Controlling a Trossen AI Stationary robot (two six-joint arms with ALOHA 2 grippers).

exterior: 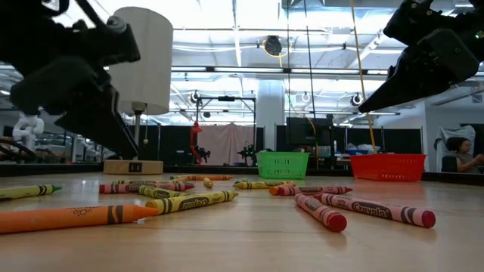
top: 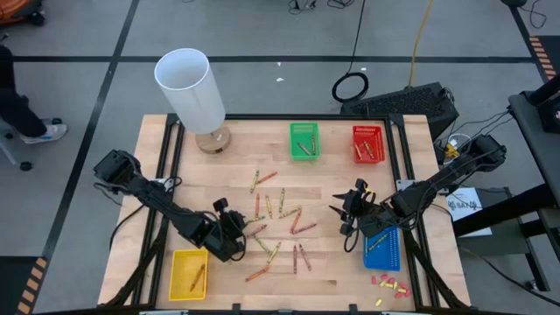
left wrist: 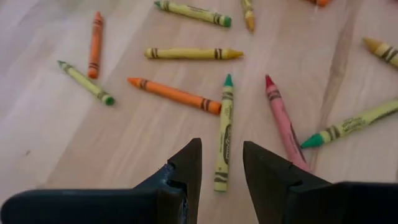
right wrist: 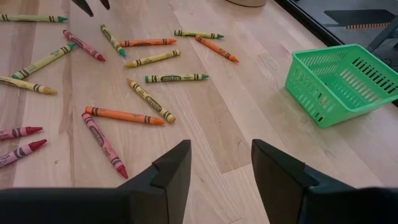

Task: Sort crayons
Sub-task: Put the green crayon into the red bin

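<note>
Several crayons point(top: 278, 220), red, orange, yellow and green, lie flat and scattered on the middle of the wooden table point(top: 332, 262). My left gripper point(left wrist: 221, 149) hangs open low over their near left part point(top: 245, 229). Its fingers stand on either side of the lower end of a yellow-green crayon with a green tip point(left wrist: 224, 134), and I see no touch. My right gripper point(right wrist: 221, 149) stands open above bare wood at the right of the scatter point(top: 344, 213), with nothing between its fingers. In the low view the crayons point(exterior: 189, 200) lie in front of both arms.
A green basket point(top: 304, 140) and a red basket point(top: 368, 143) stand at the far edge. A blue basket point(top: 382, 248) is at the near right and a yellow basket point(top: 189, 273) at the near left. A white cylinder on a wooden base point(top: 192, 87) stands far left. Small red and yellow bits point(top: 389, 284) lie near right.
</note>
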